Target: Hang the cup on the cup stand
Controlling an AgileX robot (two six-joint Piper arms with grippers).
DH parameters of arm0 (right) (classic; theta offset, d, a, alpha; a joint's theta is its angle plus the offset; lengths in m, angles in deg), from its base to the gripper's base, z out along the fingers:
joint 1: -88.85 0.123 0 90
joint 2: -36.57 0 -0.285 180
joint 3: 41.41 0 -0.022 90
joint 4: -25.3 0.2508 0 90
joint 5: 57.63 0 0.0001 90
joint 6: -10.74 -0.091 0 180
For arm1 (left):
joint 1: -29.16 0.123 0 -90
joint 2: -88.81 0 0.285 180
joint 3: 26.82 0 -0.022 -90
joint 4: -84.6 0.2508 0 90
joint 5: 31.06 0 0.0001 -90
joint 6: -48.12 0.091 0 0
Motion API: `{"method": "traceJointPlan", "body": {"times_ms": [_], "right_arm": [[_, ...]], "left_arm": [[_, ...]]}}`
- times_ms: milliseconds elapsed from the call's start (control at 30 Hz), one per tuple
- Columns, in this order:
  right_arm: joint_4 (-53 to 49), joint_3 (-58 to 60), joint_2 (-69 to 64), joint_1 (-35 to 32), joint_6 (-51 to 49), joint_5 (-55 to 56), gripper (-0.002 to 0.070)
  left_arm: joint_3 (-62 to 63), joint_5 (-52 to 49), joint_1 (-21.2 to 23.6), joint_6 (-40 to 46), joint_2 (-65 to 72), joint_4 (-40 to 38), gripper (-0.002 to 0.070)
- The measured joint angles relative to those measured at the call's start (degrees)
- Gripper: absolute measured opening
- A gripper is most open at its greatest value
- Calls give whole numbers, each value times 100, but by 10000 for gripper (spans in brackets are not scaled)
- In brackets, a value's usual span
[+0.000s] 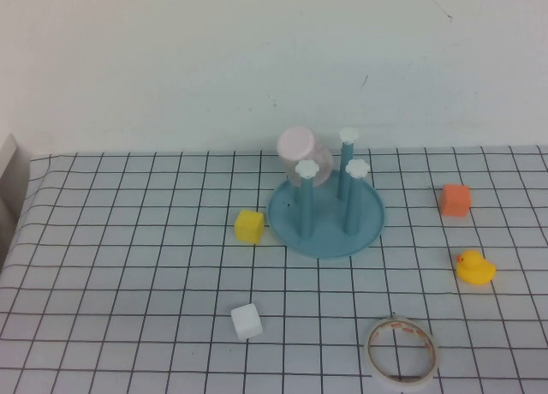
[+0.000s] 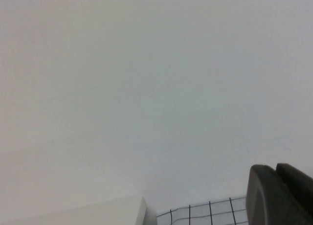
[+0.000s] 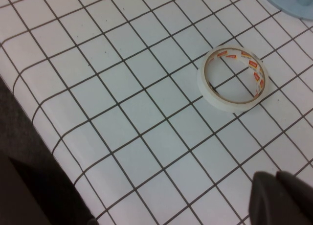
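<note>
So the cup [image 1: 300, 148] is already sitting upside down on the back-left post of the cup stand [image 1: 325, 225], bottom facing up and tipping a bit toward the camera, long axis roughly running along the post, maybe leaning a little. Looks hung to me, tbh. The stand is parked mid-table, a bit toward the far side, w/ three other posts showing their white flower caps bare. Neither arm is showing up in the high view at all, so both are hanging back off the table on the robot's side. The left gripper [image 2: 281, 193] is only peeking into the corner of its own wrist cam, fingers pressed together w/ nothing between them, and it's pointing at the wall and the far table edge, not at the cup. The right gripper [image 3: 283, 195] is the same deal, pressed together and empty, hovering over the near-right bit of the table w/ the tape roll [image 3: 233, 78] just ahead of it and a sliver of the stand's blue base at the frame corner. So from either claw the cup is lying well away, forward toward the far side. Right arm is prob the nearer one since its cam is catching the stand's rim, but not by much. Imo nothing is left to grab, unless the cup is sitting loose and needs a nudge down.
</note>
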State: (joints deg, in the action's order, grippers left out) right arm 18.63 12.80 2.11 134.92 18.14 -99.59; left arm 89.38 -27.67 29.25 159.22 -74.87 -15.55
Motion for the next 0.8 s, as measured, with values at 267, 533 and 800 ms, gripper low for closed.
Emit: {"method": "traceJointPlan", "body": {"times_ms": [267,533,800], "right_arm": [[0,0,0,0,0,-2,-1],[0,0,0,0,0,-12,-1],[0,0,0,0,0,-12,-1]], "left_arm": [[-264,-222,309,-199,-23,24,-1],[-605,-642,309,-1576,-550,1172,-1],[-891,-2177,309,-9643,-615,8106,-1]]}}
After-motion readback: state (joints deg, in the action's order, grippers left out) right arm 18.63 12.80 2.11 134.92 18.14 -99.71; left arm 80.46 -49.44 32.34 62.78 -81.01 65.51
